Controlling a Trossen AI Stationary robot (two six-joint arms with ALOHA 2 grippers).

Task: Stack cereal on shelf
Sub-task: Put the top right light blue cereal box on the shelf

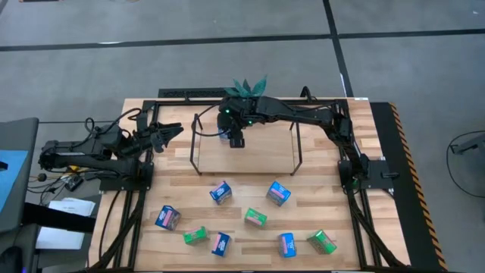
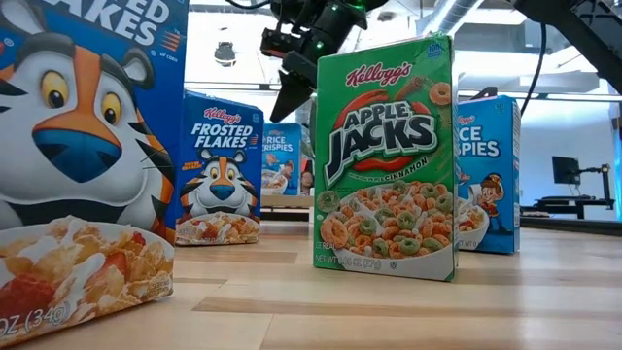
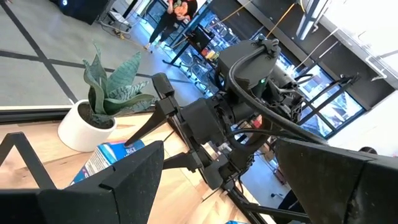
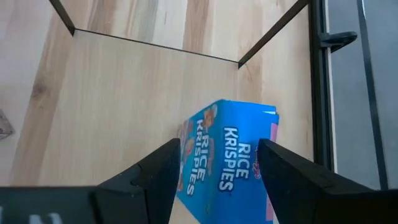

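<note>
cereal boxes lie scattered over the near half of the surface, eight in all, blue and green; left end effector waits wide open and empty by the shelf's left end; right end effector hangs over the shelf, fingers parted astride a blue rice krispies box on its board

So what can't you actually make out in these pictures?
- High view: the right gripper over the shelf covers the box it is setting down.
- Right wrist view: the blue Rice Krispies box runs off the picture's edge; whether the gripper is touching it is unclear.
- Low view: the big Apple Jacks box hides the cereal boxes behind it.
</note>
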